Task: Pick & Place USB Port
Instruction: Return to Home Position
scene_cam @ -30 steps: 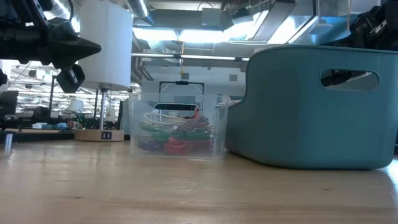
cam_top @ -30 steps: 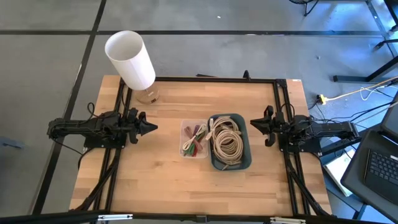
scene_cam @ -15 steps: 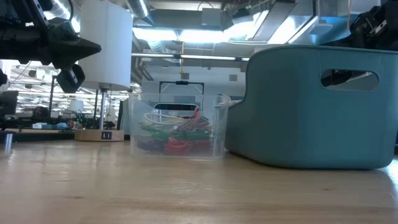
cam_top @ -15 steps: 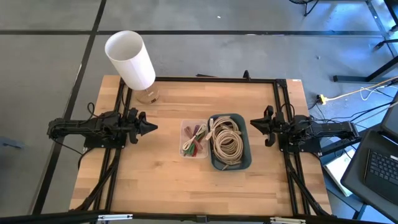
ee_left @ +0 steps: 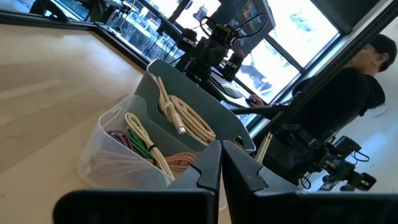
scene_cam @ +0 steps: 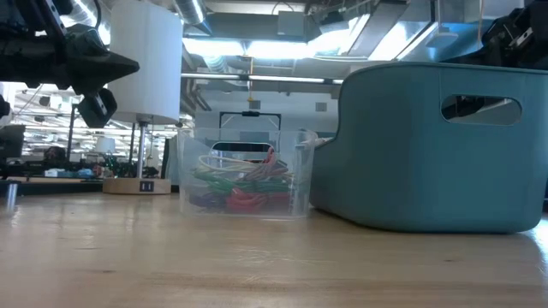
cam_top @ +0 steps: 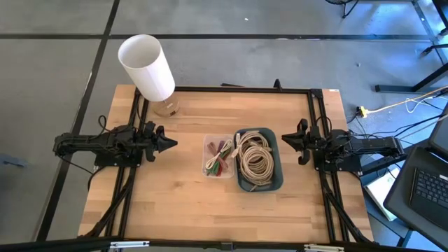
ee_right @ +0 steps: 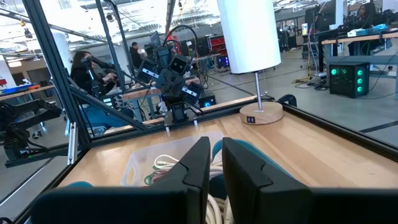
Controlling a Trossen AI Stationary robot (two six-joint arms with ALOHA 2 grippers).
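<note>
Nothing has shifted: left gripper, fingers pressed together, and right gripper, slightly open, sit parked apart, coloured cables point(cam_top: 220, 161) lie in the clear bin point(cam_top: 205, 150), so I'd simply hold steady.

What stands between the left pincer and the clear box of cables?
Nothing visible. Only bare table lies between the left pincer and the clear box; the teal bin sits on the box's other side.

White-shade lamp point(cam_top: 146, 66) at table point(cam_top: 175, 203) corner; laptop point(cam_top: 428, 187) off table's rt side; person point(ee_left: 348, 99) in bkgd
</note>
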